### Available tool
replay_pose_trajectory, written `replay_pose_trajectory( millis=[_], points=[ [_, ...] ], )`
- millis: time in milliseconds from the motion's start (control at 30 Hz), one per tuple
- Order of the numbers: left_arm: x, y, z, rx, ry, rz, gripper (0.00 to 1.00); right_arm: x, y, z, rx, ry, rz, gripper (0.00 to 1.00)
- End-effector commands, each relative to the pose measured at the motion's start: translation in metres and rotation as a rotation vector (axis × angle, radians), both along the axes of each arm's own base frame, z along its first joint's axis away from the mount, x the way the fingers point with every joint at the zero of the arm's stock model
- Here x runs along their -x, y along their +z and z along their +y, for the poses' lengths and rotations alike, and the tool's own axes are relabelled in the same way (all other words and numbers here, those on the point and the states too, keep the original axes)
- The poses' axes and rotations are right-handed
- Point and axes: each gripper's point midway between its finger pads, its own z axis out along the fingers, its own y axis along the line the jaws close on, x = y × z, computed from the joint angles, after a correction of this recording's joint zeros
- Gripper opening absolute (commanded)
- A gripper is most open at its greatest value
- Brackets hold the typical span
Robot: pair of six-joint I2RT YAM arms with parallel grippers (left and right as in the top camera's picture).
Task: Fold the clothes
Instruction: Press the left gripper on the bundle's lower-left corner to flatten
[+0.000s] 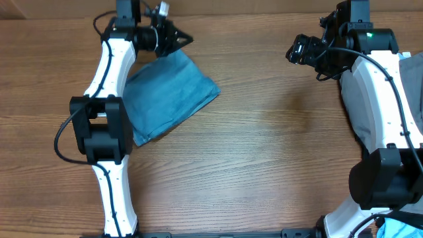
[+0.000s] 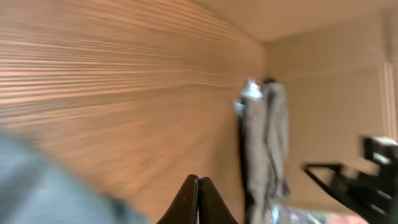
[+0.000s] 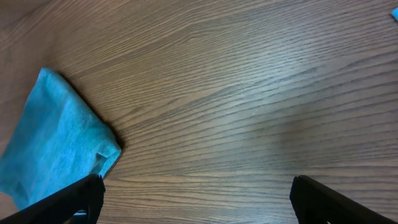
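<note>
The clothes show as a folded blue garment (image 1: 168, 96) lying flat on the wooden table (image 1: 264, 145), beside the left arm, and a grey garment (image 1: 357, 99) piled at the right edge under the right arm. My left gripper (image 1: 189, 38) hovers just beyond the blue garment's far corner, shut with nothing between its fingers (image 2: 189, 193). The left wrist view is blurred; the grey garment (image 2: 267, 143) shows in it across the table. My right gripper (image 1: 294, 51) is raised at the far right, open and empty (image 3: 198, 193). The blue garment (image 3: 56, 149) lies to its lower left.
A scrap of bright-blue cloth (image 1: 396, 228) peeks out at the bottom right corner behind the right arm's base. The left arm's black elbow (image 1: 99, 129) overlaps the blue garment's left edge. Bare wood lies between the two arms.
</note>
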Motion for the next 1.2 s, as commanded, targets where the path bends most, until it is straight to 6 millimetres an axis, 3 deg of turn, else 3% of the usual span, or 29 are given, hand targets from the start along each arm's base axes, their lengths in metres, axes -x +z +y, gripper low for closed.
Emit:
replay_pose_trajectory(
  millis=[0,133,333,600,667,767,833,900,933,1000,1167],
  points=[
    [0.023,0.018,-0.029,0.021,-0.091,0.005,0.05,-0.001,0.002,0.000,-0.001,0.006,-0.009,1.00],
    [0.040,-0.009,-0.034,-0.068,-0.117,0.057,0.05,-0.001,0.002,0.000,-0.001,0.006,-0.009,1.00],
    [0.077,-0.052,-0.056,-0.159,-0.224,0.107,0.04,-0.001,0.002,0.000,-0.001,0.006,-0.009,1.00],
    [0.117,-0.131,-0.054,-0.257,-0.236,0.227,0.04,-0.001,0.002,0.000,-0.001,0.006,-0.009,1.00],
    [0.135,-0.155,-0.051,-0.264,-0.248,0.259,0.04,-0.001,0.002,0.000,-0.001,0.006,-0.009,1.00],
    [0.152,-0.175,-0.047,-0.266,-0.251,0.301,0.04,-0.001,0.002,0.000,-0.001,0.006,-0.009,1.00],
    [0.153,-0.173,-0.049,-0.242,-0.256,0.300,0.04,-0.001,0.002,0.000,-0.001,0.006,-0.009,1.00],
    [0.145,-0.156,-0.055,-0.181,-0.268,0.269,0.04,-0.001,0.002,0.000,-0.001,0.006,-0.009,1.00],
    [0.132,-0.127,-0.062,-0.106,-0.282,0.222,0.04,-0.001,0.002,0.000,-0.001,0.006,-0.009,1.00],
    [0.119,-0.092,-0.065,-0.054,-0.286,0.178,0.04,-0.001,0.002,0.000,-0.001,0.006,-0.009,1.00],
    [0.094,-0.022,-0.034,-0.098,-0.123,0.234,0.10,-0.001,0.002,0.000,-0.001,0.006,-0.009,1.00]
  ],
)
